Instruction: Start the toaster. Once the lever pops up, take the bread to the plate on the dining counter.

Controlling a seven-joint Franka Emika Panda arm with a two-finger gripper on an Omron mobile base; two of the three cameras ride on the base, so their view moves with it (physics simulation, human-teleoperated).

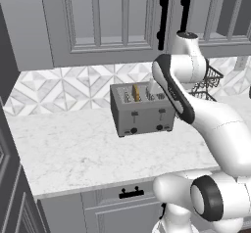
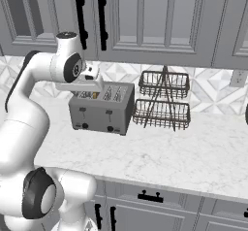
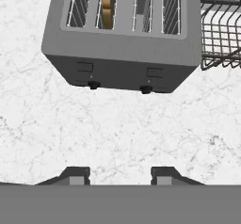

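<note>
The grey four-slot toaster [image 1: 142,114] [image 2: 99,111] [image 3: 122,63] stands on the marble worktop [image 1: 73,149] against the tiled wall. A golden-brown bread slice [image 1: 136,92] [image 3: 107,4] stands in its second slot from the left, with its top showing above the slot. Two dark slider tabs [image 3: 84,67] and two black knobs [image 3: 94,84] face me. My gripper [image 3: 120,173] hangs above the worktop just in front of the toaster, open, with nothing between its fingertips. The plate and the dining counter are out of view.
A two-tier dark wire basket rack [image 2: 162,101] [image 3: 221,30] stands right of the toaster, close to its side. Grey wall cabinets with black handles [image 2: 80,16] hang overhead. The worktop's front edge [image 1: 122,180] runs above drawers with black handles.
</note>
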